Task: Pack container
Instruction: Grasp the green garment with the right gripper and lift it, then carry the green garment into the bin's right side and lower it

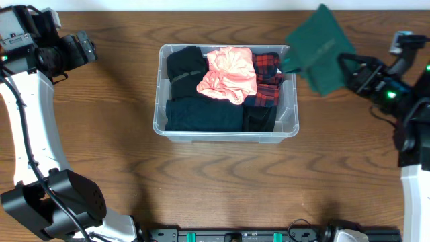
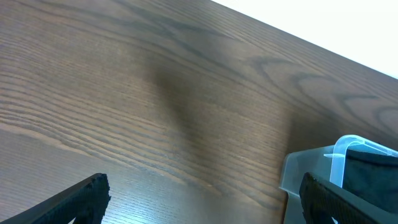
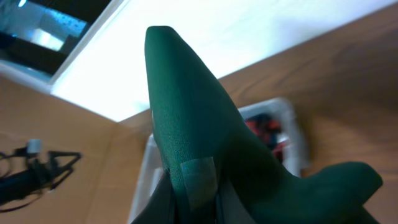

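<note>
1. The container (image 1: 225,135) sits on the wooden desk (image 1: 101,148), roughly at its middle and slightly toward the far side. Its long sides run left to right.
2. Clothes fill the container. A black garment (image 1: 186,67) lies at the far left and a pink garment (image 1: 228,75) is bunched at the far middle. A red-and-black plaid piece (image 1: 269,75) lies at the far right. A dark folded garment (image 1: 201,115) lies along the near left, and another black item (image 1: 259,118) is at the near right.
3. The right gripper (image 1: 346,69) is up off the desk, to the right of the container. It is clamped on a dark green cloth (image 1: 322,48).
4. From overhead, the green cloth spreads to the left of the right gripper. Its left edge overlaps the container's far right corner.
5. In the right wrist view the green cloth (image 3: 205,137) rises in a tall fold out of the right gripper (image 3: 194,190). A pale green tag on it sits just above the pinch, and part of the container shows behind the cloth.
6. The left gripper (image 1: 84,48) is at the far left, well apart from the container.
7. In the left wrist view the left gripper (image 2: 205,205) has its fingers spread wide with nothing between them. Bare desk lies below it, and a corner of the container (image 2: 311,171) shows at the right.
</note>
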### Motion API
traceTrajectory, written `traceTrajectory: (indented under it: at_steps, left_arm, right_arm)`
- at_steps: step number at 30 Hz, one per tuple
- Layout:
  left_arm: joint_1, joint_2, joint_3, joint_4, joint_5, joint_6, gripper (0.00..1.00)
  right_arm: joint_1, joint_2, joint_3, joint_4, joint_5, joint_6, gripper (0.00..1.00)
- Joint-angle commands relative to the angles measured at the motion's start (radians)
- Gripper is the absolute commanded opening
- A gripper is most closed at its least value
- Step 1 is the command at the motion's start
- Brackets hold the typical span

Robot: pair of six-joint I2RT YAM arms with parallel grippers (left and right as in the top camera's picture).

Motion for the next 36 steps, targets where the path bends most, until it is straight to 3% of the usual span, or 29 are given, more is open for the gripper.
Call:
traceTrajectory:
  at_steps: [1,10,16,23,28,32,34,36]
  left_arm:
    - [0.001,-0.007,-0.001,0.0,0.013,0.013,0.98]
    - [0.001,-0.007,-0.001,0.0,0.013,0.013,0.98]
    - [0.001,-0.007,-0.001,0.0,0.013,0.013,0.98]
    - [0.001,-0.007,-0.001,0.0,0.013,0.013,0.98]
    - [0.001,-0.007,-0.001,0.0,0.013,0.013,0.98]
    - [0.001,-0.007,-0.001,0.0,0.013,0.013,0.98]
    - [0.001,-0.007,-0.001,0.0,0.013,0.013,0.98]
    - [0.001,-0.007,-0.001,0.0,0.013,0.013,0.98]
  right_arm:
    - [0.115,-0.007,0.006,0.008,0.158,0.177,0.01]
    - [0.431,0.023,-0.002,0.023,0.515,0.397,0.01]
    - [0.543,0.075,-0.009,-0.037,0.673,0.532,0.01]
    - [0.56,0.102,-0.111,-0.03,0.676,0.626,0.01]
    - [0.56,0.102,-0.236,0.085,0.627,0.654,0.01]
    - [0.562,0.102,-0.282,0.212,0.541,0.573,0.01]
    - [0.568,0.097,-0.28,0.28,0.512,0.46,0.12]
    - [0.572,0.08,-0.272,0.316,0.511,0.393,0.33]
